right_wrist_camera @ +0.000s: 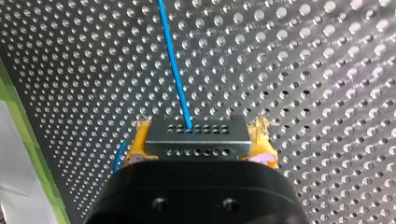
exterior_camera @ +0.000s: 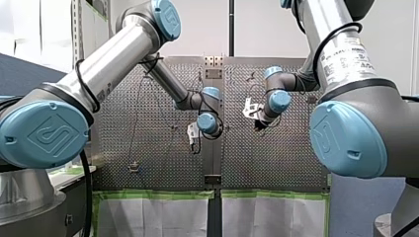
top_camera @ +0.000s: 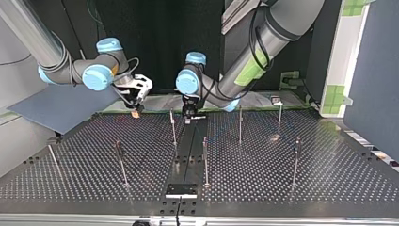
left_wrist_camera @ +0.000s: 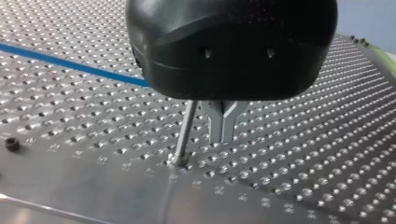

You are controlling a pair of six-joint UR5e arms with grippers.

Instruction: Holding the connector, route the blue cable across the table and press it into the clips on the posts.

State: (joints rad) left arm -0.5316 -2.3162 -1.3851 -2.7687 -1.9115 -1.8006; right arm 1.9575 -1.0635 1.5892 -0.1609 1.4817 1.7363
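My right gripper (right_wrist_camera: 198,151) has its yellow pads (right_wrist_camera: 137,149) shut on a grey perforated connector (right_wrist_camera: 197,135). The blue cable (right_wrist_camera: 173,60) leaves the connector and runs ahead over the perforated table. In the top view this gripper (top_camera: 136,110) hangs above the table's far edge at the left. My left gripper (left_wrist_camera: 223,122) has its metal fingers pressed together, tips just above the table, beside a thin post (left_wrist_camera: 184,135). The blue cable (left_wrist_camera: 70,65) runs above the table behind it and passes out of sight under the gripper body. In the top view my left gripper (top_camera: 189,117) is near the far middle.
Several thin upright posts stand on the perforated table (top_camera: 329,179), among them ones at the middle (top_camera: 205,160), the left (top_camera: 121,162) and the right (top_camera: 295,160). A black plate (top_camera: 181,189) sits at the near edge. A small black screw (left_wrist_camera: 12,143) lies on the table.
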